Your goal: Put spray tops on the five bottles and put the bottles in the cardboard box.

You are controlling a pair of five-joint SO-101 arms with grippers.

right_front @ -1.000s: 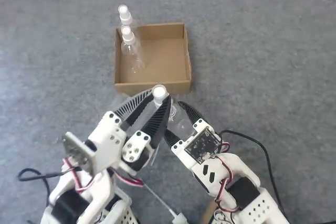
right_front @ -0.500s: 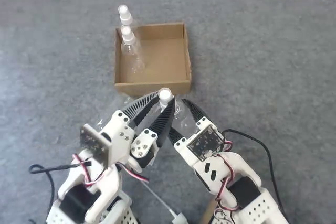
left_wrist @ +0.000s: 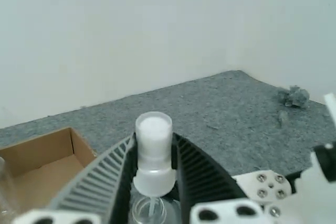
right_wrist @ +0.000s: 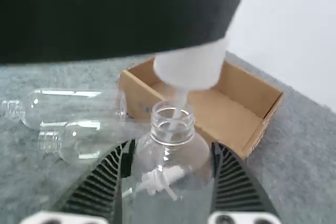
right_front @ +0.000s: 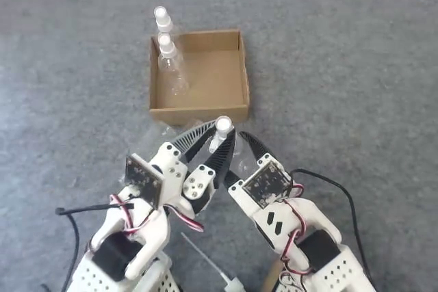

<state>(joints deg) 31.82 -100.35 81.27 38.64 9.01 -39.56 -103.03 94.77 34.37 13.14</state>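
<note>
Item: white plastic spray top (left_wrist: 154,145), cylindrical with a wider collar and a thin dip tube. It is clamped between the ribbed black fingers of the left gripper (left_wrist: 153,141), which close on both its sides. It is held upright just above the open neck of a clear plastic bottle (right_wrist: 168,156), with the tube entering the neck and the collar not seated.

Change over the last second: the left arm has swung toward the right arm. This carried the top from slightly left of the bottle to directly over its mouth, and the arm's wrist board has drawn nearer the box.

The bottle is round-shouldered with a threaded neck. It stands upright in the right gripper (right_wrist: 170,148), whose two ribbed fingers press its shoulders. It sits just in front of the near wall of the cardboard box (right_front: 198,111).

Markings: print on the right arm's circuit board (right_front: 260,184) is too small to read.

The box is brown, square, open-topped and shallow. A capped clear bottle (right_front: 171,66) stands inside along its left wall. A second white-topped bottle (right_front: 162,18) sits at the far left corner; I cannot tell whether it is in or behind the box.

Two uncapped clear bottles (right_wrist: 68,106) lie on their sides just beside the box front.

A loose white tube (right_front: 202,254) lies near the arm bases.

Surface: grey, coarse-textured carpet (right_front: 342,66).
</note>
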